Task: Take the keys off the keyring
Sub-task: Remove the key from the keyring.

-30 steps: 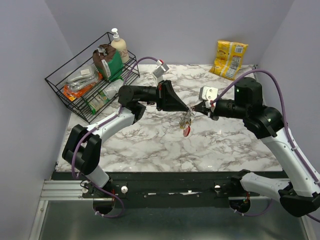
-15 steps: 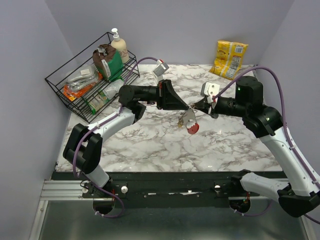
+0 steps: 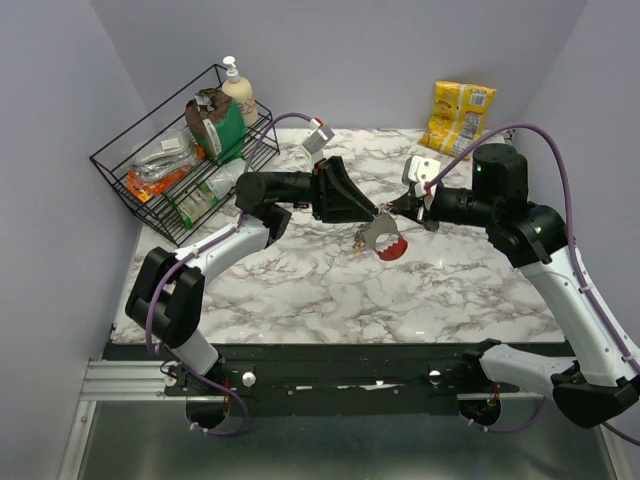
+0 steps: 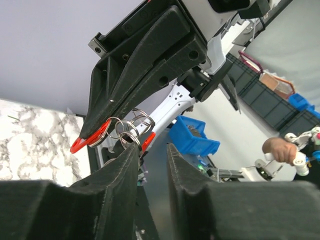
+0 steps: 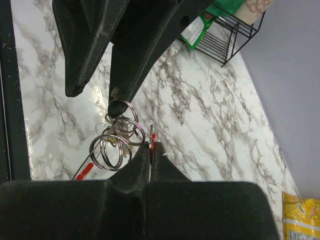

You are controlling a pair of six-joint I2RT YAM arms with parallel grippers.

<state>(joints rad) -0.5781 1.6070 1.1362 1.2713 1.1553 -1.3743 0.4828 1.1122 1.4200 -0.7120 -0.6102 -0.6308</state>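
**Right wrist view: light, slick steel rings held in mid-air**

The keyring (image 5: 121,131), thin coiled steel wire rings joined to a curved red loop, hung between the arms above the white, grey-veined marble table (image 3: 300,290). The black two-finger right gripper (image 5: 150,145) was clamped tight on it, with a sliver of red and silver showing between the pads. The black left gripper (image 5: 95,92) had its fingers parted, one tip seemingly touching the topmost ring. Small brass-coloured metal keys (image 3: 372,233) dangled beneath. The bunch looked light, rigid, smooth and springy, and likely to swing or slip. A key's flat head, pinched broadside, seemed the surest hold.
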